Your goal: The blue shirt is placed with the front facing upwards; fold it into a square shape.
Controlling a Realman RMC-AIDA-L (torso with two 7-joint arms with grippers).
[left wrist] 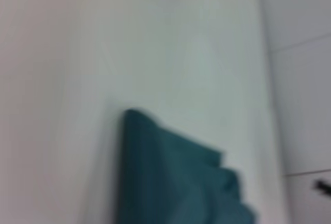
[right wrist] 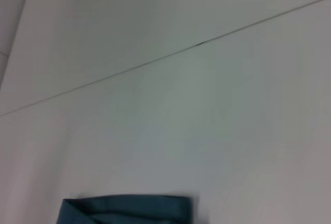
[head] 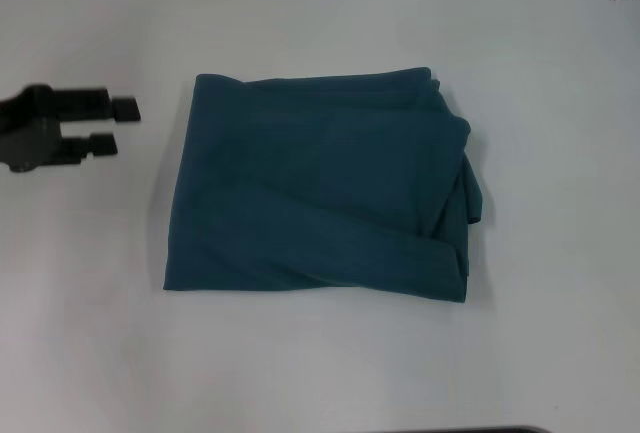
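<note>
**Shirt folded to a near-square, both arms clear**

The blue shirt (head: 320, 188) lies mid-worktop (head: 320, 373) as a compact, roughly square bundle, layers stacked, with bunched folds showing along its right edge. That edge looks a bit uneven, likely where the sleeves and sides got tucked under. The left gripper (head: 118, 123) sits off to the shirt's left, apart from the cloth, jaws spread and empty, which reads as backed off after letting go. The right gripper is only a dark sliver at the far right corner of the head view; I cannot tell how its jaws stand. No lettering, tag or brand shows; the printed front seems folded inside. Task looks not quite done yet.
</note>
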